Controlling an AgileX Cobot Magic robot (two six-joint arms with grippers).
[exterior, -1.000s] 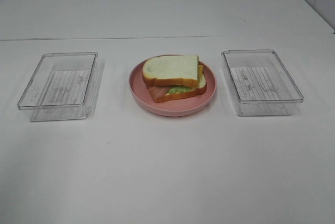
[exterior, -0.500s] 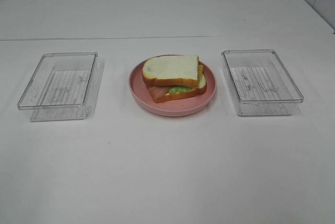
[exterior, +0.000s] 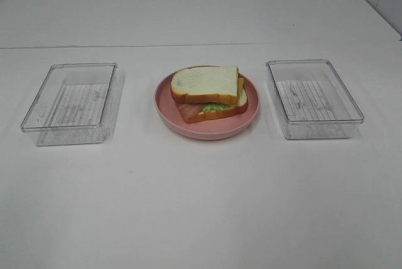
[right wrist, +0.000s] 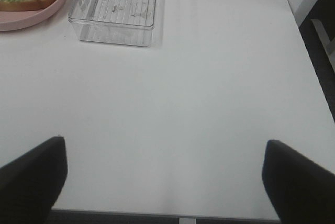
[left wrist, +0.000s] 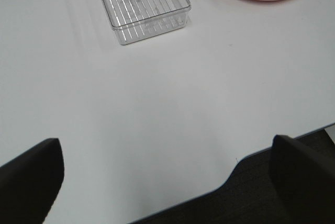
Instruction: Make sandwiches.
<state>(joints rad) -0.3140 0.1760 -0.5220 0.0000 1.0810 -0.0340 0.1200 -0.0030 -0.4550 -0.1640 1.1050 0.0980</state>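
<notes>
- The white counter is taking up pretty much everything, and all the stuff is sitting in one row across its middle.
- Two clear trays are flanking the plate, well apart from it: the left tray on one side and the right tray on the other. Both are standing flat with ribbed bottoms showing and nothing lying in them.
- The pink plate is sitting dead center between the trays.
- The sandwich is resting on that plate. The top bread slice is sitting a bit skewed over the bottom slice, with green lettuce, some reddish bacon and a yellow cheese edge peeking out between them.
- The left claw is hanging over the near edge of the counter, its dark fingers standing wide apart and gripping nothing. The tray on its side is showing up farther out.
- The right claw is doing the same thing on its side, fingers spread wide, nothing between them, well away from the tray and the plate.
</notes>
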